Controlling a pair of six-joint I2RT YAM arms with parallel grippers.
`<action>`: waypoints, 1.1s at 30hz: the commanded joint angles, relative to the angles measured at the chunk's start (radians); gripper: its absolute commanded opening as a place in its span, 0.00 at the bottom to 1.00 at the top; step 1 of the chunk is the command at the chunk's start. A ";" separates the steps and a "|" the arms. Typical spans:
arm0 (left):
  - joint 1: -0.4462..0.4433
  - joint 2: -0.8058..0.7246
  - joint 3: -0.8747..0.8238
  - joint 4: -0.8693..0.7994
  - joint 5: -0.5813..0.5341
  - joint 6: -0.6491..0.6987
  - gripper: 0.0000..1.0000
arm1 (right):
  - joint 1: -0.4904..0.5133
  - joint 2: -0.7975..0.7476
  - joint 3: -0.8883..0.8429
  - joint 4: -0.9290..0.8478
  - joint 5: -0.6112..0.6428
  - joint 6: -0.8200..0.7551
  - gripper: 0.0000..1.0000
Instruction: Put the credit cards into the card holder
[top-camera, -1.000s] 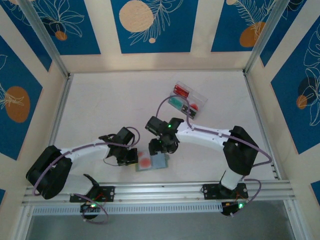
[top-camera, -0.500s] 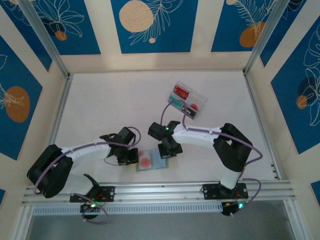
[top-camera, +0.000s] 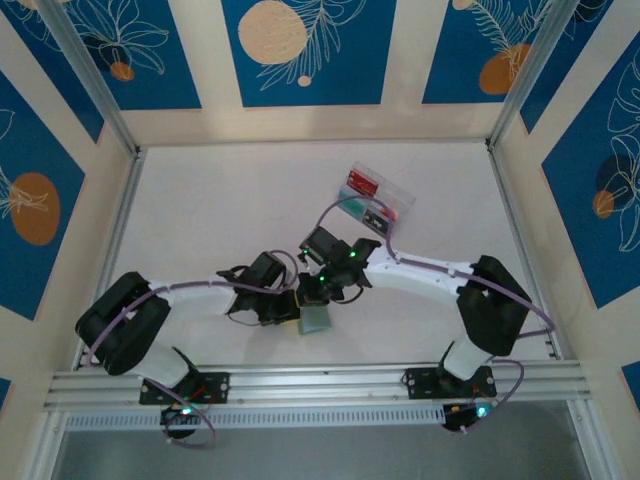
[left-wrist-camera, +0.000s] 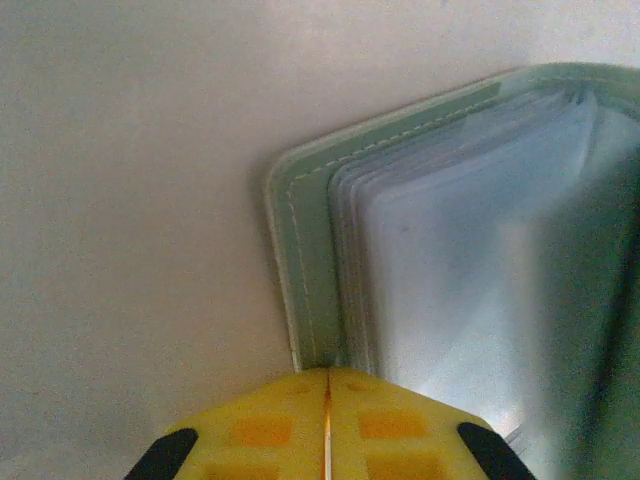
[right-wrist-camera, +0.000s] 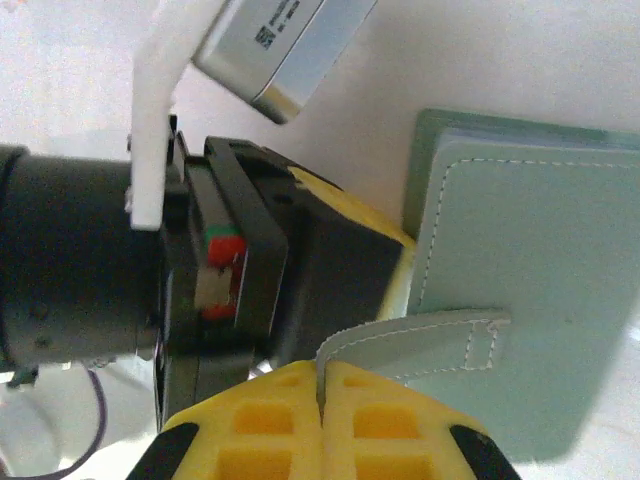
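Note:
The sage-green card holder (top-camera: 316, 320) lies near the table's front edge, its cover folded over. In the left wrist view its clear sleeves (left-wrist-camera: 440, 260) are fanned. My right gripper (right-wrist-camera: 322, 375) is shut on the holder's snap tab (right-wrist-camera: 430, 340), just above the green cover (right-wrist-camera: 530, 260). My left gripper (left-wrist-camera: 328, 375) is shut, with its tips against the holder's stitched edge and nothing visible between them. From above, the left gripper (top-camera: 288, 312) and the right gripper (top-camera: 318, 297) meet at the holder. A red credit card (top-camera: 360, 183) and a teal one (top-camera: 352, 204) lie in the clear box.
The clear plastic compartment box (top-camera: 385, 200) sits behind the right arm at the back right. My left gripper's black body (right-wrist-camera: 250, 270) is close beside the holder. An aluminium rail (top-camera: 320, 380) runs along the near edge. Bare white table lies to the left and behind.
The right gripper shut on the snap tab and drew the cover over, so the open holder and its red spot are now covered. The left arm shifted right.

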 joint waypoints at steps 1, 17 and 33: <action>0.004 -0.061 -0.027 -0.098 -0.076 -0.032 0.09 | -0.016 0.050 -0.047 0.171 -0.122 0.072 0.00; 0.072 -0.583 -0.094 -0.564 -0.268 -0.063 0.17 | 0.006 0.182 0.158 -0.013 -0.056 -0.057 0.45; 0.081 -0.395 0.192 -0.519 -0.118 0.134 0.20 | -0.139 0.011 0.216 -0.258 -0.104 -0.155 0.48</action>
